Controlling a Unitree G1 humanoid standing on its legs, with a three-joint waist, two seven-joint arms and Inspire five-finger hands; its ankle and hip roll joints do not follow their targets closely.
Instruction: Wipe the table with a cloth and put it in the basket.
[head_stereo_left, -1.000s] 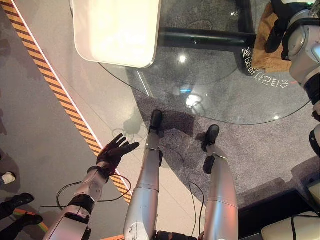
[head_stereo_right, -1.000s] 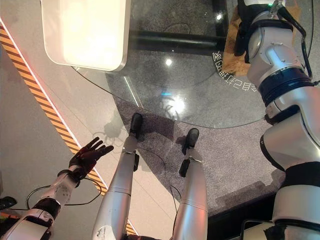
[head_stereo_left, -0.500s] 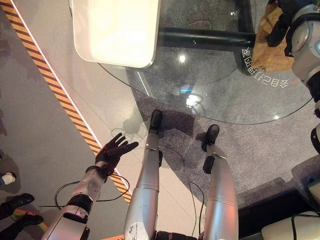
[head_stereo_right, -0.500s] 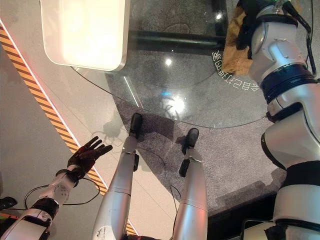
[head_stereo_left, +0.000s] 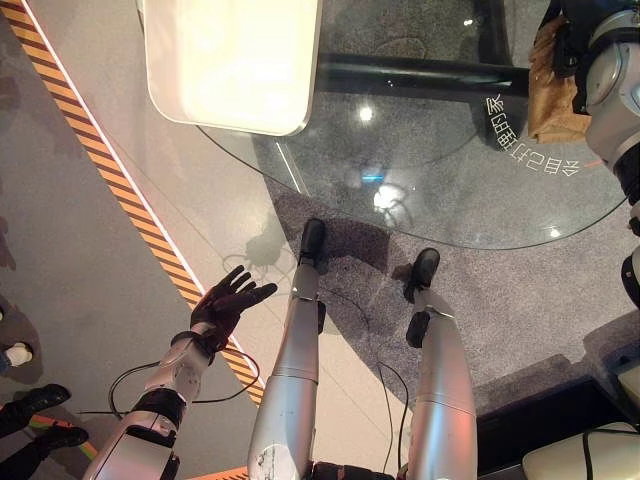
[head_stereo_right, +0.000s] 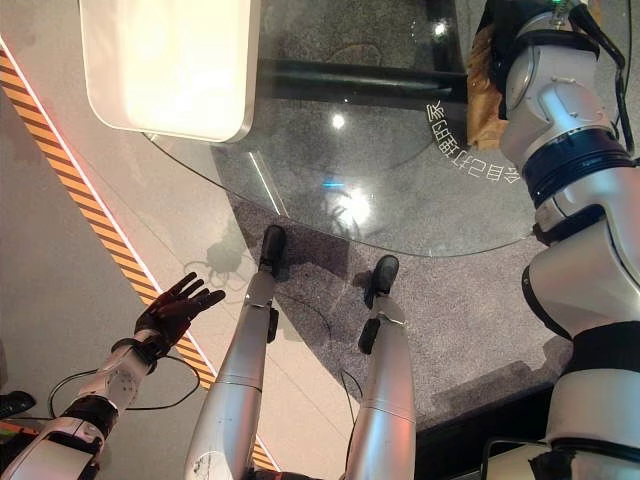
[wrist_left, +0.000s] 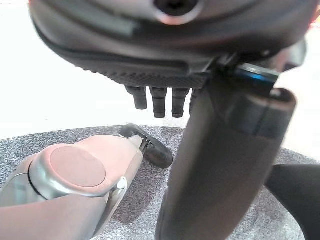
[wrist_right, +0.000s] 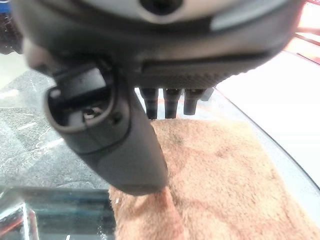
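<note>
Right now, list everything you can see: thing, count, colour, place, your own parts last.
Table: one, clear round glass with a dark frame under it, ahead.
Cloth: one, tan-brown, flat on the table's far right, under the right hand.
Tray-like slab: one, white with rounded corners, far left by the table's edge.
Striped tape: one line, orange and black, on the floor at left.
Shoes: a person's, dark, lower left.
Left hand: dark, open, over the floor.
Right hand: dark, open, on the cloth.
</note>
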